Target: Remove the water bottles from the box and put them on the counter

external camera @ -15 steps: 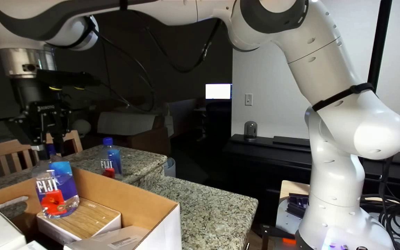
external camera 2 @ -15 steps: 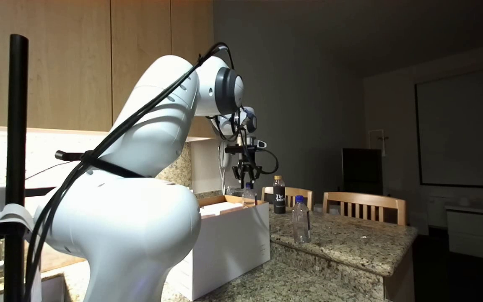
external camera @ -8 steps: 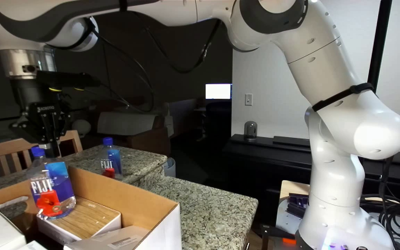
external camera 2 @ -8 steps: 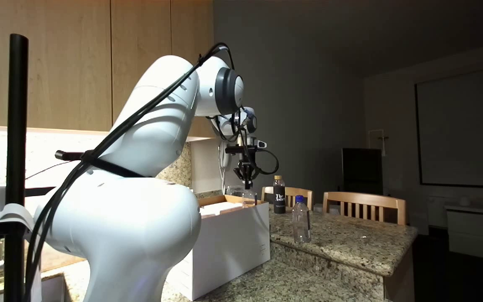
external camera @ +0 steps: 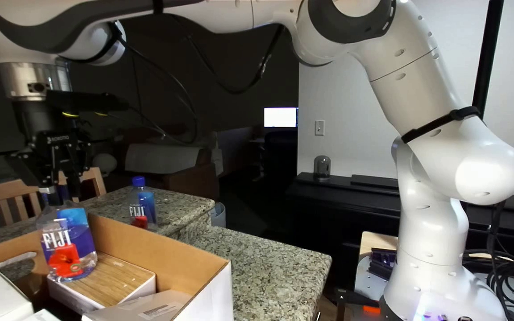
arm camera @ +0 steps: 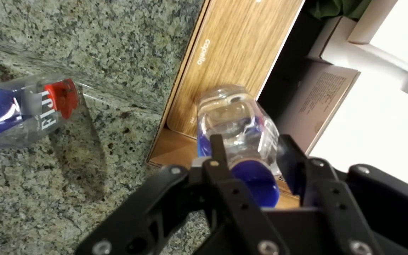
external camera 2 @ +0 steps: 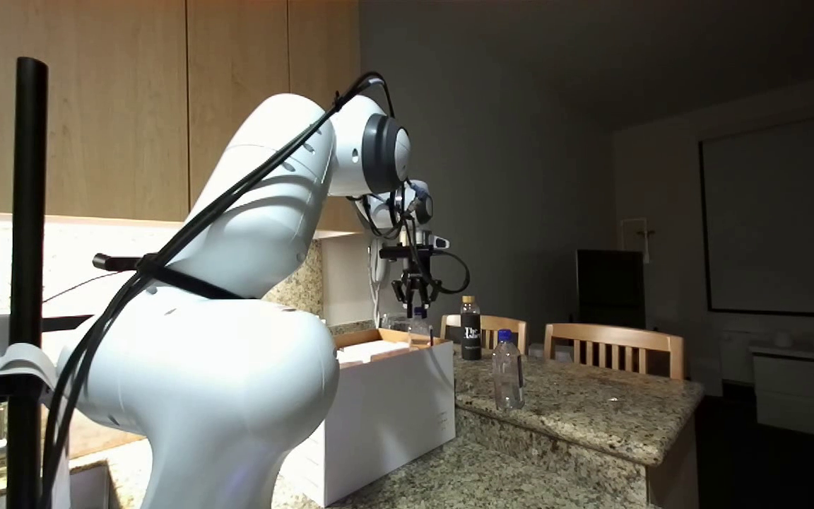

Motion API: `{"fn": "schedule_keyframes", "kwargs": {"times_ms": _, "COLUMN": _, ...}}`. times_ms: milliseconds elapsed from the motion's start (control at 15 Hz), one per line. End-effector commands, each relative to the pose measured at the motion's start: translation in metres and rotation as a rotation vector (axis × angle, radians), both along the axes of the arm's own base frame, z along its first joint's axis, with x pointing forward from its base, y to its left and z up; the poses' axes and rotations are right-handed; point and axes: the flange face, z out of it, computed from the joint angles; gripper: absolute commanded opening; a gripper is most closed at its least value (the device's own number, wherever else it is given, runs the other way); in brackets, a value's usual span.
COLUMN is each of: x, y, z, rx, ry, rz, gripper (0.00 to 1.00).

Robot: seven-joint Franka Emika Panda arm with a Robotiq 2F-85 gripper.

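Granite counter (arm camera: pixel 30 202), hand (arm camera: pixel 252 150) partly spread, bottle cap (arm camera: pixel 257 184) between fingers (arm camera: pixel 290 152)

You've got a clear plastic blue-capped water bottle (arm camera: pixel 232 122) standing on a flat wood-grain-topped box (arm camera: pixel 239 46) inside the open-topped tan cardboard carton (external camera: pixel 163 254). Wrist view, nine o'clock from that bottle: another clear plastic blue-capped bottle (arm camera: pixel 25 115), on the speckled grey-green granite counter (arm camera: pixel 20 198).

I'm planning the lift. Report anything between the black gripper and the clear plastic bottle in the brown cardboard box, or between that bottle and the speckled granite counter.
Nothing visible blocks the gripper: the cap of the bottle sits between its open fingers. The box wall stands between bottle and counter; lifting over it looks necessary.
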Motion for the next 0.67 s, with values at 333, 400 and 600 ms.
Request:
{"fn": "schedule_keyframes", "kwargs": {"times_ms": 333, "x": 0.0077, "y": 0.0021, "z": 0.0025, "rx": -0.007, "ry": -0.059, "rz": 0.022, "gripper": 0.71}}
{"fn": "schedule_keyframes", "kwargs": {"times_ms": 400, "x": 0.0077, "y": 0.0032, "z": 0.0025, "rx": -0.007, "ry": -0.061, "rz": 0.026, "gripper": 0.60}}
{"fn": "schedule_keyframes", "kwargs": {"times_ms": 600, "x": 0.0082, "y": 0.0062, "z": 0.0028, "rx": 0.004, "ry": -0.087, "rz": 0.037, "gripper": 0.46}}
